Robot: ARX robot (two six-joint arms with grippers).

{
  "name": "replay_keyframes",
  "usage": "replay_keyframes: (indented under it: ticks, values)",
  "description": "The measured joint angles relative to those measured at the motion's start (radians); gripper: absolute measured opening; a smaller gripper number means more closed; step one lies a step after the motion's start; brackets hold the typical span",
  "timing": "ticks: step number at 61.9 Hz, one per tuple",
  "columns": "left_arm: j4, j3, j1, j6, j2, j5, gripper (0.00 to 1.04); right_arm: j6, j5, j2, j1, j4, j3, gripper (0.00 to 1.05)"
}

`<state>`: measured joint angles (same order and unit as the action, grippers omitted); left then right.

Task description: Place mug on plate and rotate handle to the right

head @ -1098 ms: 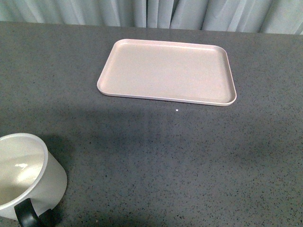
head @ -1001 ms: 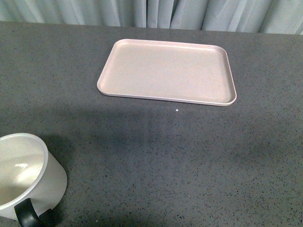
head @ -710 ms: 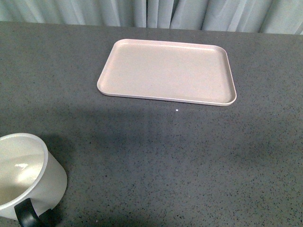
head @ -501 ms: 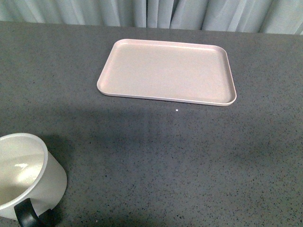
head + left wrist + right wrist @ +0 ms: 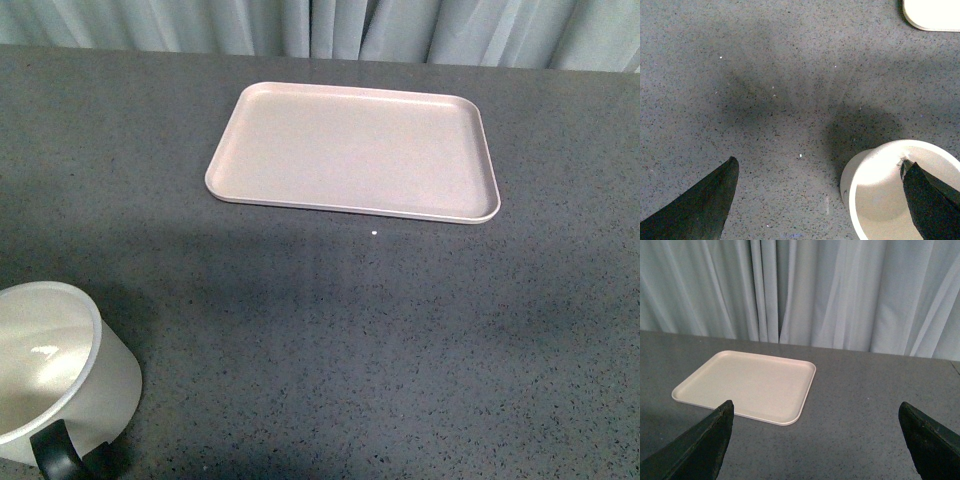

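The left pincer (image 5: 819, 162) is spread wide with nothing held. In its wrist view, one dark finger (image 5: 697, 207) is over bare counter (image 5: 765, 75). The other finger (image 5: 932, 202) overlaps the open mouth of the mug (image 5: 880, 190) near its rim; I cannot tell whether it touches. Part of the mug's rim falls in the gap between the two fingers. A rounded corner of the plate (image 5: 935, 12) shows well apart from the mug.

The right pincer (image 5: 816, 405) is also spread apart and empty above the counter (image 5: 865, 405). The plate (image 5: 750, 382) lies ahead of it, with a pale pleated curtain (image 5: 815, 290) hanging past the counter's far edge.

Neither arm shows in the front view. There the mug (image 5: 60, 370) stands upright on the dark speckled counter (image 5: 400, 340) at the lower left of the frame, partly cut off by the edge. Its black handle (image 5: 58, 455) points toward the bottom edge. The pale pink plate (image 5: 350, 150) lies flat in the upper middle of the frame, well apart from the mug and with nothing on it. A tiny white speck (image 5: 373, 234) sits on the counter just below the plate's near rim. The curtain (image 5: 320, 25) runs along the top.
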<state>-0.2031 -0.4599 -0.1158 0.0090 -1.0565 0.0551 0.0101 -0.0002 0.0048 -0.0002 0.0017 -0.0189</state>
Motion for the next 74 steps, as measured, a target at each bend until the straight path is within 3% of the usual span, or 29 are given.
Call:
replay_keyframes:
  ticks: [29, 74]
  values:
    - [0.031, 0.007, 0.021, 0.009, -0.058, -0.034, 0.95, 0.000, 0.000, 0.000, 0.000, 0.000, 0.000, 0.96]
    - [0.179, 0.072, -0.023, 0.014, -0.245, -0.060, 0.95, 0.000, 0.000, 0.000, 0.000, 0.000, 0.000, 0.96]
